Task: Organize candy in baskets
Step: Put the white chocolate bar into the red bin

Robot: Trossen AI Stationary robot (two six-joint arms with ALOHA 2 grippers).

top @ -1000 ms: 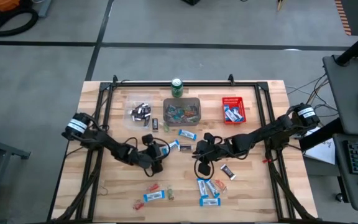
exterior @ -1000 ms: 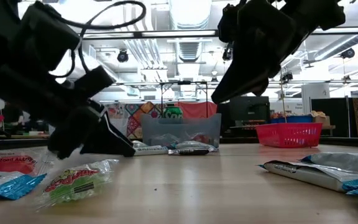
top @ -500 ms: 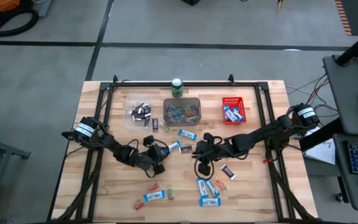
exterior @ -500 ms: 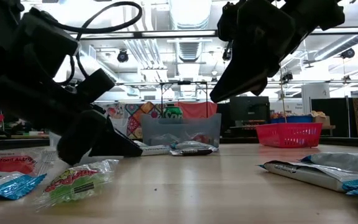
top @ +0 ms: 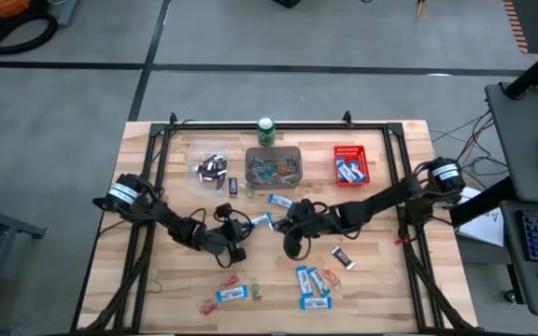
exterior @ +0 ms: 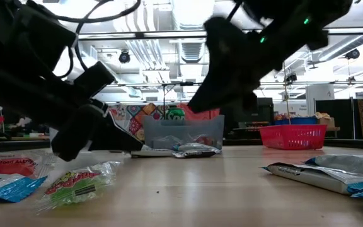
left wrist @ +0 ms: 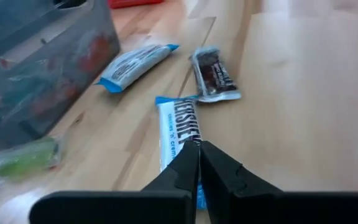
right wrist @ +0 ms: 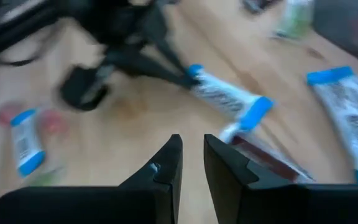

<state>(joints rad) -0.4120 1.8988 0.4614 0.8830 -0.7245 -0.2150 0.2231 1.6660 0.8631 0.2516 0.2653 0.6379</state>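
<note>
- Surface: pale wooden table (top: 157, 280) inside a black frame, standing on grey floor.
- Room: bright hall with ceiling pipes behind the table.
- Baskets along the far side: clear (top: 211, 168), grey (top: 274, 166), red (top: 351, 164); green can (top: 266, 131) behind them.
- Left gripper (left wrist: 198, 146): fingers pressed together, pinching the end of a blue-and-white bar (left wrist: 178, 134) lying mid-table.
- Right gripper (right wrist: 192, 149): fingers narrowly parted, empty, above nearby candy.
- More bars (top: 314, 285) lie near the front edge.

Even overhead light on the table (top: 381, 280), shadows faint; at table height, bright ceiling lamps (exterior: 188, 12) backlight both arms into silhouettes; right wrist view smeared by motion blur; left wrist view soft at its upper edge.
</note>
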